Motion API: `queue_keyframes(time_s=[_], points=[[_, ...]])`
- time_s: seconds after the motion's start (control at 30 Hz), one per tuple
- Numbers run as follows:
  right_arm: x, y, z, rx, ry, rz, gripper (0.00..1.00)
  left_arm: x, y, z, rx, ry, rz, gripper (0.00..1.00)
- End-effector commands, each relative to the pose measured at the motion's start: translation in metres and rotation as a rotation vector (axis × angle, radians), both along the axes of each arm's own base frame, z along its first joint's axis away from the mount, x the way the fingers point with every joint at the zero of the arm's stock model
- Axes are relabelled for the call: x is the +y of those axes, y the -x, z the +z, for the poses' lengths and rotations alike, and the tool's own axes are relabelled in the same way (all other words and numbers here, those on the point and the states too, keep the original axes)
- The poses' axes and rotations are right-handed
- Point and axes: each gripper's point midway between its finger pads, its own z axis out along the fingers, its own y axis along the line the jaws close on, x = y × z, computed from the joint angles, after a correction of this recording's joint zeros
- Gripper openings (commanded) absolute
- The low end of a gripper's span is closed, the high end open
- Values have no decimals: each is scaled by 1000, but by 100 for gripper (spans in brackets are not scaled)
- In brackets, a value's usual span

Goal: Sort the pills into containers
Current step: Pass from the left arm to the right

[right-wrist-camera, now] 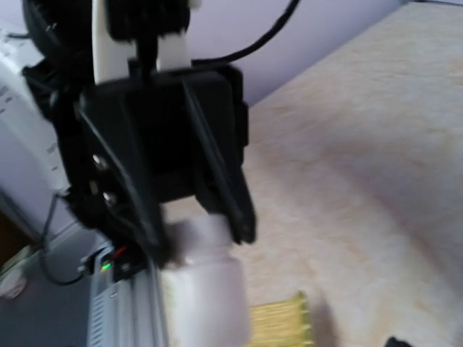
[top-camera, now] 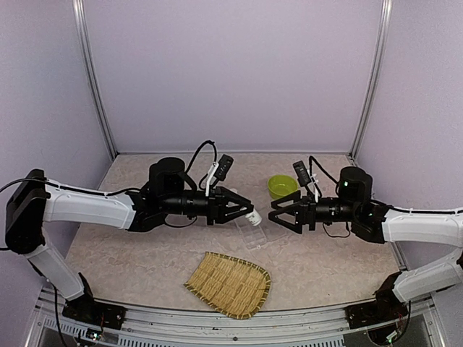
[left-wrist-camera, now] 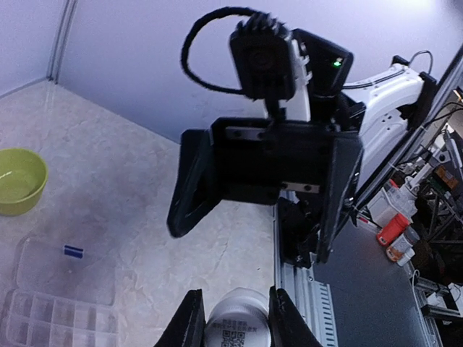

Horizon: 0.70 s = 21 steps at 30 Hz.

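Left gripper (top-camera: 246, 212) was clamped on the white pill bottle (top-camera: 254, 217), raised just far-left of the clear organiser box (top-camera: 260, 236). Right gripper (top-camera: 278, 214) stood wide open, empty, just right of the bottle. Risk: an off-centre closing could have knocked the bottle loose and spilled its contents.

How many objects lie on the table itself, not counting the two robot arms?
3: a round lime-green bowl at the far middle, a clear plastic organiser box at the centre, and a woven bamboo tray near the front edge. More may be hidden from view.
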Motion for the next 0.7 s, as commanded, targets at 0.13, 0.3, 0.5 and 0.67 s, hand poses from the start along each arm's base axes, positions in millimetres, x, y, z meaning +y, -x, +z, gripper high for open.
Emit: queue_keyframes(time_s=[0.13, 0.3, 0.5, 0.67], points=[[27, 29, 16, -37, -67, 163, 88, -4, 45, 45, -103, 156, -138, 23], [35, 37, 20, -10, -104, 213, 81, -10, 47, 44, -145, 145, -125, 23], [41, 43, 16, 24, -117, 254, 70, -14, 48, 42, -174, 122, -96, 23], [40, 45, 16, 29, -127, 258, 60, -16, 48, 39, -173, 113, -97, 23]])
